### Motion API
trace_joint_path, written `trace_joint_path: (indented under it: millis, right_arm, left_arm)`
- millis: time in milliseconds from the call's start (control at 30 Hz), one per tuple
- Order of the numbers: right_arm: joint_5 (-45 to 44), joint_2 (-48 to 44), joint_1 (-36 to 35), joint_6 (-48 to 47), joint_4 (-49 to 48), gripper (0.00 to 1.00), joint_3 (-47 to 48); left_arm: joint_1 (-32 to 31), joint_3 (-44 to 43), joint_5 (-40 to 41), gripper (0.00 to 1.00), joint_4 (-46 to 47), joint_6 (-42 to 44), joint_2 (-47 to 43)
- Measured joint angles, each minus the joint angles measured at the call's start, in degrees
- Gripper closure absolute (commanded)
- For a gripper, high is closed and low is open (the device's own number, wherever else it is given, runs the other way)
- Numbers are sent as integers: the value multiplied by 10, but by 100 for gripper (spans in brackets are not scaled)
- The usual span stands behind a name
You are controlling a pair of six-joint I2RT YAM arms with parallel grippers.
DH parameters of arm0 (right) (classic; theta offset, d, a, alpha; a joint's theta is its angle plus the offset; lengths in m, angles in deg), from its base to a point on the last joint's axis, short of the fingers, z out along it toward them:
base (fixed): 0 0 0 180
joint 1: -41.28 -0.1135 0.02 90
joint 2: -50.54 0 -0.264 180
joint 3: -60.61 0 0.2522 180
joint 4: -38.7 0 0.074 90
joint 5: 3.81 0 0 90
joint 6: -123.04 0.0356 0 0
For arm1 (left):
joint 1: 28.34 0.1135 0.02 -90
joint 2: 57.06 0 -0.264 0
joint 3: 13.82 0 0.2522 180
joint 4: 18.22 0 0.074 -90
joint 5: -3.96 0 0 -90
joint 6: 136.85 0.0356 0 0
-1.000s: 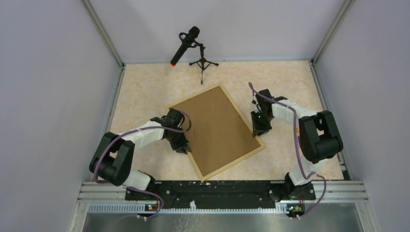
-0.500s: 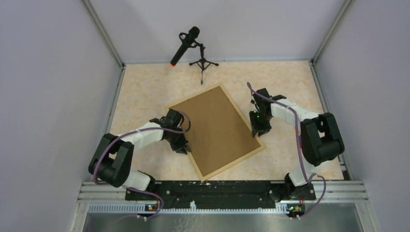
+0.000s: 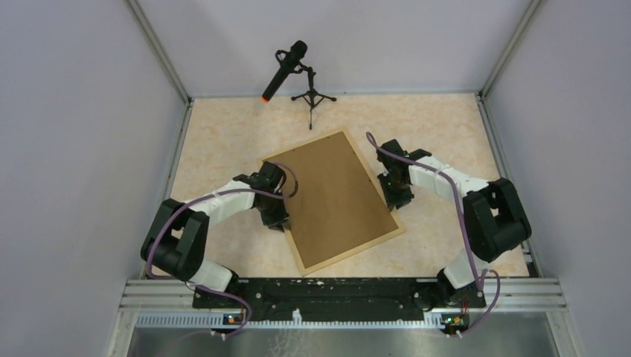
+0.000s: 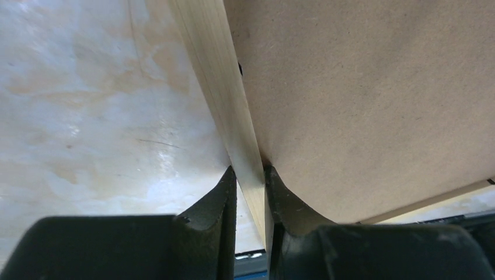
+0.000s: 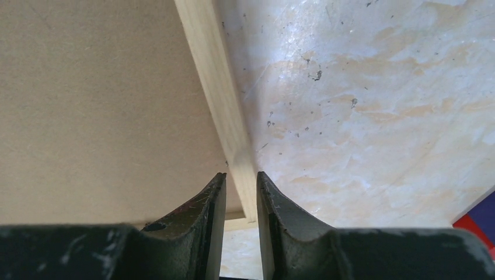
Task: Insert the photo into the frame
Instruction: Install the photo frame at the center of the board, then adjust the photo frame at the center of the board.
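**A:** What is the left tool (image 4: 249,173) doing?

**B:** It is clenching the frame (image 4: 219,81). 1 finger is sitting on the outer side of the pale wood strip. The other is sitting on the side of the brown backing board (image 4: 362,105).

**A:** And the right tool (image 5: 240,177)?

**B:** It is part open over the opposite long strip, toward its near end, with 2 fingers straddling the wood.

**A:** Where is the frame sitting?

**B:** It is resting mid-bench (image 3: 223,137) between the 2 arms, back side up and turned at a slant. The backing board is filling it. I cannot tell whether it is lying flat or being raised slightly.

**A:** Anything beyond it?

**B:** A microphone (image 3: 285,68) on a small tripod is standing at the far edge, well apart from the frame.
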State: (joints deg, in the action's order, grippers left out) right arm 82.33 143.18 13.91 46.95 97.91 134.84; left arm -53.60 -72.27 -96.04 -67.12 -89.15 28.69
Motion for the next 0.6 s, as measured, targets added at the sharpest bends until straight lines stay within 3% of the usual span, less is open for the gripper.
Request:
trace_joint_path:
  millis: [167, 600]
  right_arm:
    - [-18, 3, -3, -3, 0, 76, 0]
    - [-19, 29, -24, -4, -3, 79, 0]
  left_arm:
    - [0, -11, 37, 100, -2, 36, 0]
    - [1, -21, 36, 100, -12, 44, 13]
